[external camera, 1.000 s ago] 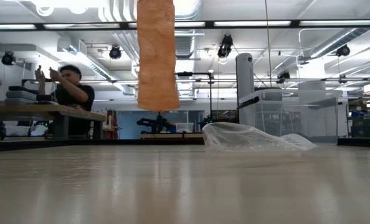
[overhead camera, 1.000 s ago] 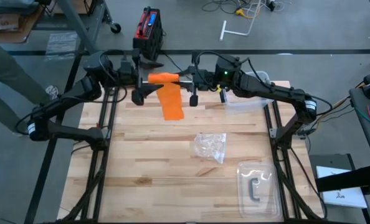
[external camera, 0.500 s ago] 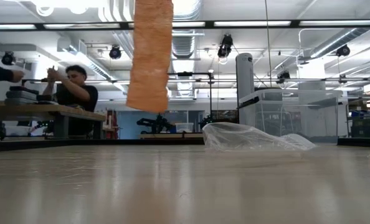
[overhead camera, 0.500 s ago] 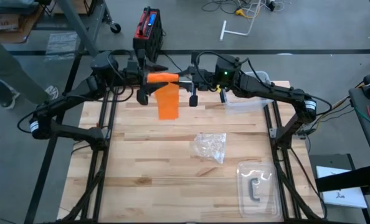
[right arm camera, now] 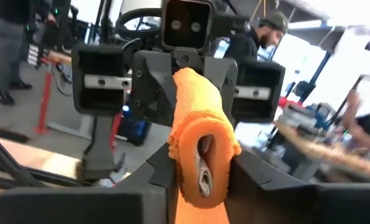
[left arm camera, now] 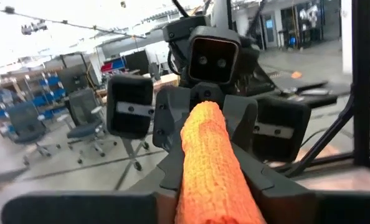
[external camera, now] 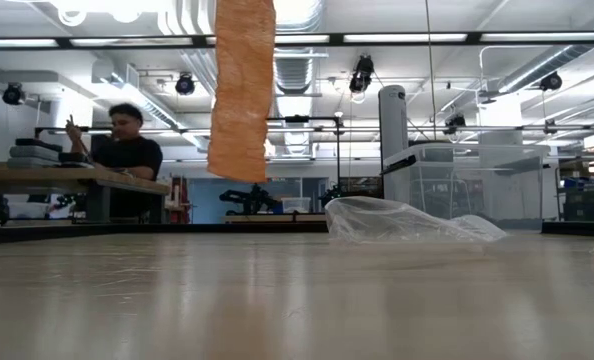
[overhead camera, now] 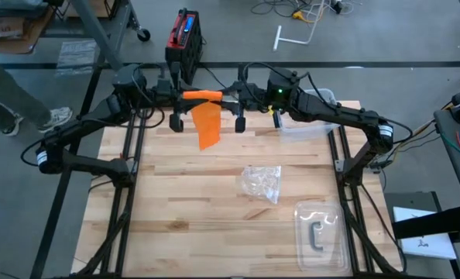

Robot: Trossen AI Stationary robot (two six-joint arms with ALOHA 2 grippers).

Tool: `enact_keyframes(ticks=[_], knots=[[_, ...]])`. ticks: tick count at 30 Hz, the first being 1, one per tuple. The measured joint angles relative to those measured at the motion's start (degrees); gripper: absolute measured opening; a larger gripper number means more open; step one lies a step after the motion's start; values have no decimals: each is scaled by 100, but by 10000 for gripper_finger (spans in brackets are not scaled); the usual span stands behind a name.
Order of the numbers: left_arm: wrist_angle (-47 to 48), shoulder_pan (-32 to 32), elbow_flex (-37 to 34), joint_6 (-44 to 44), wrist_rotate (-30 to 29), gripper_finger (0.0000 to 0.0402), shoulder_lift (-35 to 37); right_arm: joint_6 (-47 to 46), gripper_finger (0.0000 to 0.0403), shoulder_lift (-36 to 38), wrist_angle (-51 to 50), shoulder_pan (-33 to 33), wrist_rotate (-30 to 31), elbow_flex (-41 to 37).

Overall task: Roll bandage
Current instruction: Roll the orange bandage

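Above the tabletop (overhead camera: 176, 194), left gripper (overhead camera: 185, 96) and right gripper (overhead camera: 231, 96) both clamp the bandage (overhead camera: 205, 124); tail hangs free.

– What is the work carried on?
– A table (overhead camera: 176, 201) of pale wooden planks, framed by dark rails along its left and right sides.

– What is lying on it?
– A crumpled clear plastic wrapper (overhead camera: 262, 182) is found near the middle, slightly to the right. A clear plastic tray (overhead camera: 318, 234) with a small dark C-shaped piece (overhead camera: 316, 235) inside is placed at the near right corner. A clear plastic container (overhead camera: 307, 124) is set at the far right edge.
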State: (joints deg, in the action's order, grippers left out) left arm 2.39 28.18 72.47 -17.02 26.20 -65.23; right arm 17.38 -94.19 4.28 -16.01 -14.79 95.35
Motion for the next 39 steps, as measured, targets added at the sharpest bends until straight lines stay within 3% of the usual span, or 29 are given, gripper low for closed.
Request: enact_keyframes(ticks=[8,15,23,28,35,39], knots=[[0,-1,0,-1919,-143,98,39,-1811,204,86,-464,-2,-42,231],[-7,-8,0,-2583,-180,91,-15,-2246,261,42,-915,-13,-66,541],[12,-23,0,-3976,-242,123,-27,-2893,299,-3,-777,-402,-790,645],[2,-49,0,-4851,-250,126,-27,-2517,314,-103,-699,-761,-1168,645],[2,-53,0,-4983,-490,113,-27,-2318,315,-281,-156,-973,-2390,638],[0,-49,0,-5012,-543,114,-27,-2271,319,-290,48,-1018,-2474,647]])
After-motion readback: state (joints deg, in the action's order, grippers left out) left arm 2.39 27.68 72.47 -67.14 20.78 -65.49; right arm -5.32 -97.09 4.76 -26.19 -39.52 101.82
